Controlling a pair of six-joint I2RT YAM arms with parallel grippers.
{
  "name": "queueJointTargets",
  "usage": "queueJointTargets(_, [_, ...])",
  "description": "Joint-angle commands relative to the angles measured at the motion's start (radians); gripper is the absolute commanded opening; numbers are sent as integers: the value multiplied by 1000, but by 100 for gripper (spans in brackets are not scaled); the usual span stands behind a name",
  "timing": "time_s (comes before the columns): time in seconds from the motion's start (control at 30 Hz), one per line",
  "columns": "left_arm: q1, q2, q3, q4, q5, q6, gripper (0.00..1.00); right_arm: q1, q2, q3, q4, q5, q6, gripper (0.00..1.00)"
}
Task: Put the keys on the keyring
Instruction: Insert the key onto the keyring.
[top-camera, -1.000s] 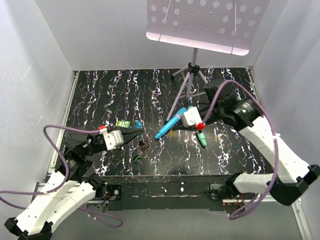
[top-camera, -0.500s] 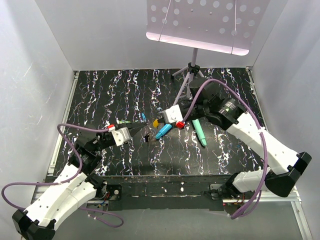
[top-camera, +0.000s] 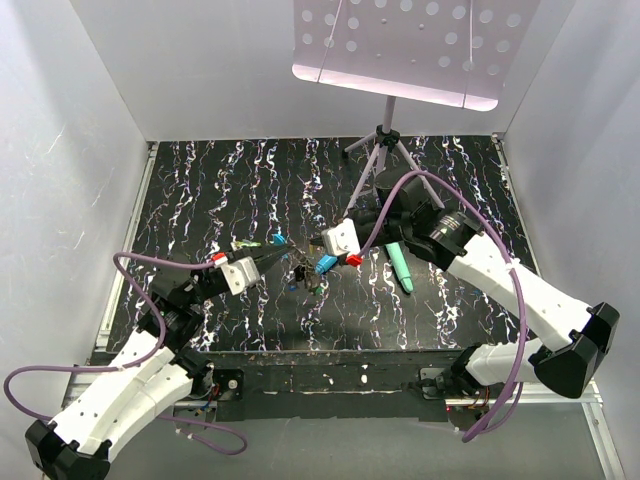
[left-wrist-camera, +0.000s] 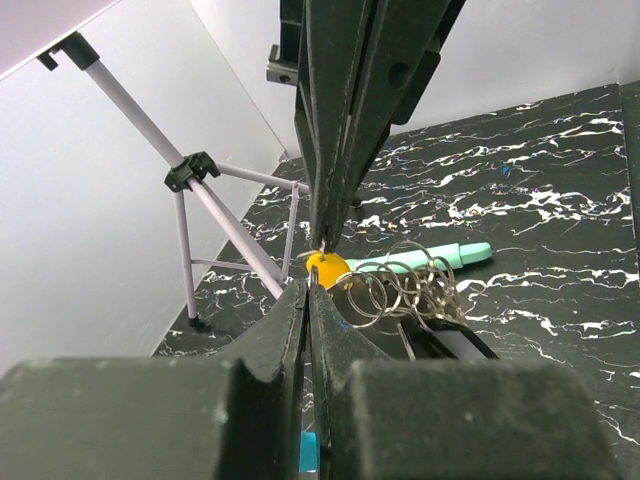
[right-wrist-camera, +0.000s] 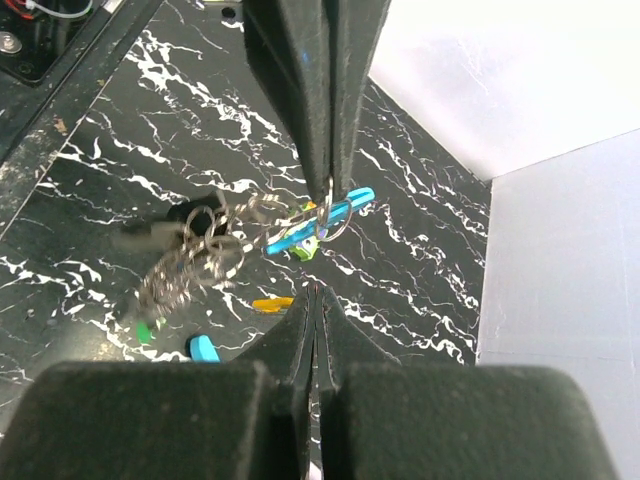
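Left hand is pinched shut on a loop of the keyring, which hangs over the worktop (a yellow-headed key at the right hand's tips). Right hand, fingers together, meets it tip to tip. Beyond lies a teal stick.

Table: black, with white marbled veining. Keyring: silver-grey loops. Keys: one yellow head; green and blue heads hang blurred from the keyring. Sticks: one mint-teal, one cyan. Left gripper and right gripper: black fingers, white bodies, red marks. Cables: purple. Stand panel: pale lilac, dotted with holes.
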Motion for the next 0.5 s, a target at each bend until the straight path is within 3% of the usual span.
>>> queueJointTargets(0.0, [4, -15, -13, 70, -39, -14, 0, 1, -41, -17, 148, -13, 67, 1])
queueJointTargets(0.47, [-9, -24, -48, 158, -97, -91, 0, 2, -49, -62, 257, -17, 182, 1])
